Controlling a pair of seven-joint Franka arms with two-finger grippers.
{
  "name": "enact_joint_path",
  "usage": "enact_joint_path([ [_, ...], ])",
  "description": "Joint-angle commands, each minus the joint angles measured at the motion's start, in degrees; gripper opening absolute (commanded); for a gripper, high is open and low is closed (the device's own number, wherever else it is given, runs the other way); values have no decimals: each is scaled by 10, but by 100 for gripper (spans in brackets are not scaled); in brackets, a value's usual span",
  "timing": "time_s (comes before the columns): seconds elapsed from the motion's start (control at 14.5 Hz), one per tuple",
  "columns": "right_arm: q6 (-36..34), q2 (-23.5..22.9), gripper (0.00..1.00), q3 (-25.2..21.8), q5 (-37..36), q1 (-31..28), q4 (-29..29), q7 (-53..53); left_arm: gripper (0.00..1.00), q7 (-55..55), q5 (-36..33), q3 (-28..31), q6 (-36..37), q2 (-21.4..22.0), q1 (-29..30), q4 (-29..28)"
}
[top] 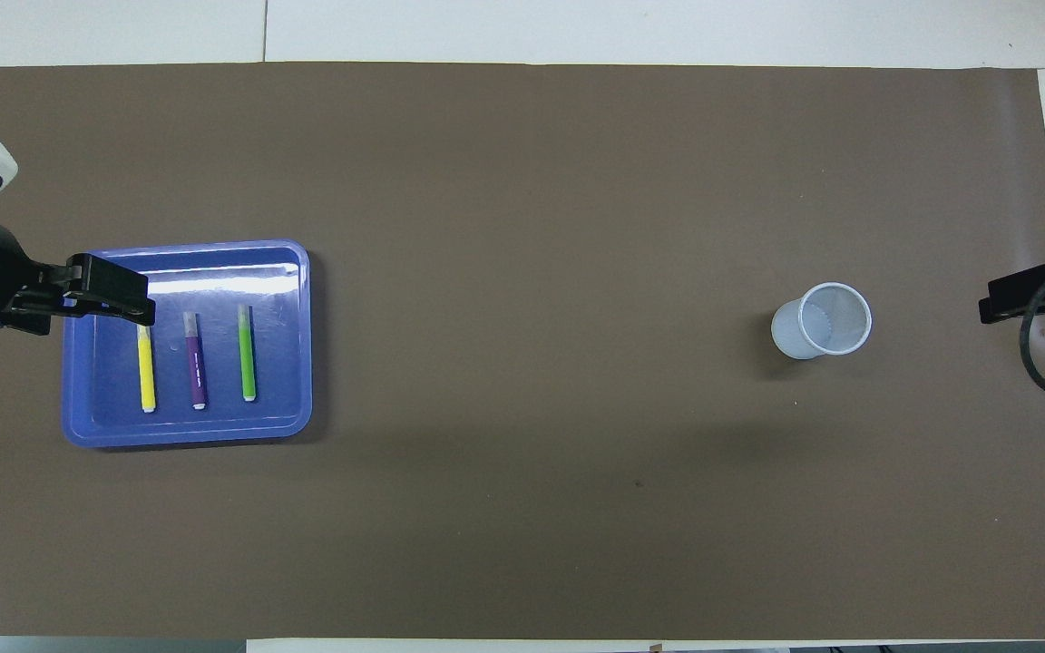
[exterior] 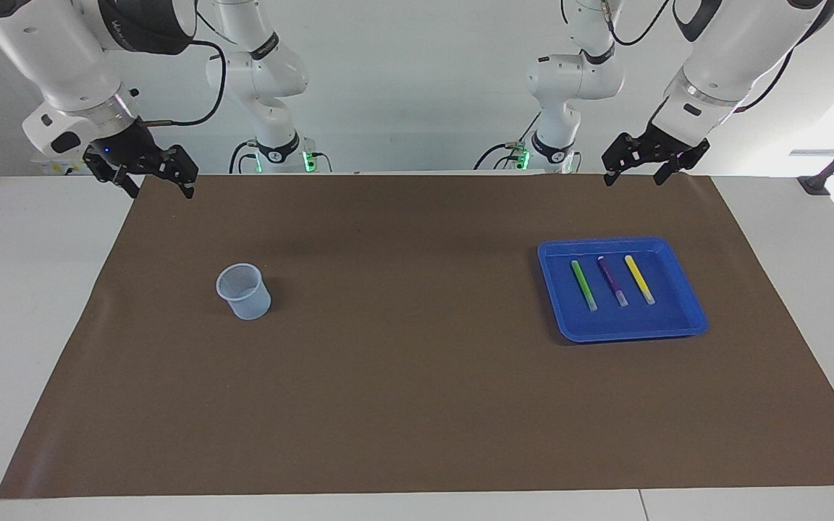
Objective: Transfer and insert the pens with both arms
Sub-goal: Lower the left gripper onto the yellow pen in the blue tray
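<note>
1. My left gripper [top: 110,304] hangs raised over the blue tray, at the left arm's end of the table, fingers spread wide, holding and touching nothing.
2. In the blue tray [top: 291,268] at that end lie side by side the yellow pen [top: 147,372], purple pen [top: 197,367] and green pen [top: 248,358]. I judge them light, stiff and slick; I'd pinch one mid-barrel.
3. The clear cup [top: 822,322] stands upright, empty, toward the right arm's end; likely light and easily tipped.
4. My right gripper [exterior: 143,174] waits raised over the middle of the mat's edge at its own end, wide open, empty.
</note>
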State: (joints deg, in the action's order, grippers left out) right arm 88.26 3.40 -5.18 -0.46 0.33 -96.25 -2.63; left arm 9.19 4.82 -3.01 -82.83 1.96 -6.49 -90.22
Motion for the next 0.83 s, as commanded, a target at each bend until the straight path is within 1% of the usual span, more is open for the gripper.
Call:
enact_joint_path([
  [0.0,6,10,100,2,10,-4,-12,9,100,6,4,1,1,0,-2,7],
  [0.34,5,11,100,2,10,-4,-12,9,100,6,4,1,-1,0,-1,5],
  [0.48,6,10,100,2,10,-4,-12,8,100,4,4,2,-6,6,0,-9],
  [0.62,6,11,100,2,10,-3,-12,9,100,4,4,3,-8,9,14,-20],
  [0.76,6,11,100,2,10,-4,-12,9,100,-7,4,3,-33,30,31,-63],
])
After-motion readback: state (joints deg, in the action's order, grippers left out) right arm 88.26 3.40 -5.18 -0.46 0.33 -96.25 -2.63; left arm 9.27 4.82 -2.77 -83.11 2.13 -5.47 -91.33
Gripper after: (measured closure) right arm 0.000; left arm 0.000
